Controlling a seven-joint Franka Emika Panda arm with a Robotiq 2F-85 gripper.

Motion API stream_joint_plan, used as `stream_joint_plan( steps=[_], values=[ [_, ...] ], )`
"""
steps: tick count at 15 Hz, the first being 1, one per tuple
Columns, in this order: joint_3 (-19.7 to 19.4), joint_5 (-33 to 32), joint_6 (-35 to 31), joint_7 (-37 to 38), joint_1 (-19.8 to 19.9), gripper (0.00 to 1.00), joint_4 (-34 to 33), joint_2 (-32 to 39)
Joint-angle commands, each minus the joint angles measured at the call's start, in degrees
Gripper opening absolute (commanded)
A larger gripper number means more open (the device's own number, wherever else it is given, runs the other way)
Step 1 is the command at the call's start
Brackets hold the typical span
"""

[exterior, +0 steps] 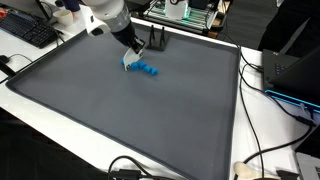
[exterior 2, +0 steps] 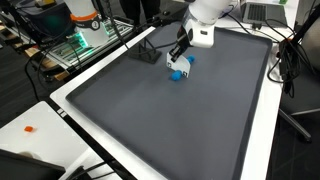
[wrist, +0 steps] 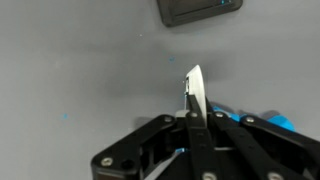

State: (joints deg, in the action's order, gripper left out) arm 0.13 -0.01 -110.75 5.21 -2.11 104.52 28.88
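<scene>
Wrist view puts your gripper (wrist: 192, 112) at the bottom edge. Its two black fingers (wrist: 190, 140) are drawn together on a thin white piece (wrist: 195, 88). You are clenched on that piece: it stands edge-on to the camera, pokes out past the fingertips and narrows toward its tip, and no gap shows on either side of it. Just to the right of the linkage a blue object (wrist: 276, 121) peeks out, lying on the grey mat (wrist: 80, 70). Beyond the white piece, at the top edge of this view, sits a dark stand (wrist: 200, 10), well apart from your fingers.

In both exterior views your gripper (exterior: 130, 58) (exterior 2: 180, 57) hangs low over the far part of the mat (exterior: 120, 110) (exterior 2: 170, 120), tilted. The white piece (exterior: 126, 65) points down from it toward the surface. The blue object (exterior: 148, 70) (exterior 2: 180, 73) lies flat on the mat just beside the fingers. It looks lumpy, like a short row of small blocks. Whether the white piece touches it cannot be told at this size. The dark stand (exterior: 158, 42) (exterior 2: 148, 52) rests a little farther back, near the mat's far edge.

Farther out, the mat lies on a white table (exterior: 255, 110). In an exterior view a black keyboard (exterior: 30, 30) sits at the table's far corner, and in an exterior view a small orange bit (exterior 2: 30, 128) lies off the mat.
</scene>
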Motion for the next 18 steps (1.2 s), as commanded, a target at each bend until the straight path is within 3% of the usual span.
stream_joint_plan(
  steps=[1,15,18],
  values=[
    [0.5,1.7,0.4,-1.1,0.8,0.01,3.5,-2.4],
    [-0.1,6.5,1.1,-2.7,3.0,0.01,11.6,-14.1],
    [-0.3,11.1,1.8,-0.3,3.5,0.01,13.0,-16.6]
  ],
)
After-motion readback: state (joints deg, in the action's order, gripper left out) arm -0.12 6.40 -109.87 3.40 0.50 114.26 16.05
